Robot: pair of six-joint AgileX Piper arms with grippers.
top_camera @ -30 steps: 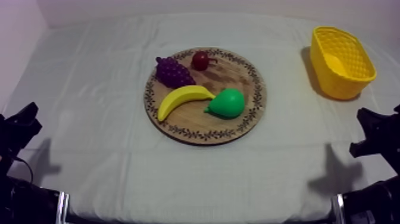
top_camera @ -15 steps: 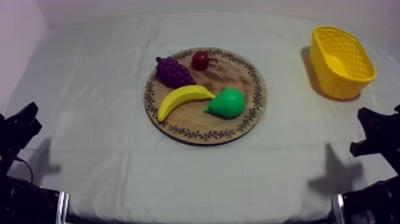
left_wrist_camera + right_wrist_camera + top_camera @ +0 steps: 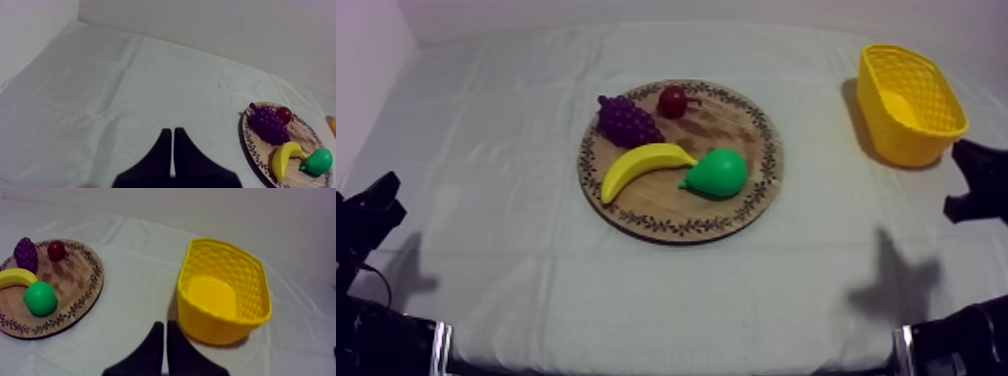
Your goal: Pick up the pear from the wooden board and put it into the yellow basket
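So the pear [image 3: 716, 174] sits on the board [image 3: 772, 160], on the half nearer the basket [image 3: 892, 136], narrow end toward the banana [image 3: 641, 165]. The robot's right gripper [image 3: 163, 324] is clearly closer than its left gripper [image 3: 172, 131]. Both have fingers pressed together, holding nothing.

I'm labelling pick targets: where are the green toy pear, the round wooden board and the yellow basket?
green toy pear [image 3: 717, 174], top view, middle of its body.
round wooden board [image 3: 726, 125], top view, bare wood behind the pear.
yellow basket [image 3: 876, 120], top view, outer wall facing the board.
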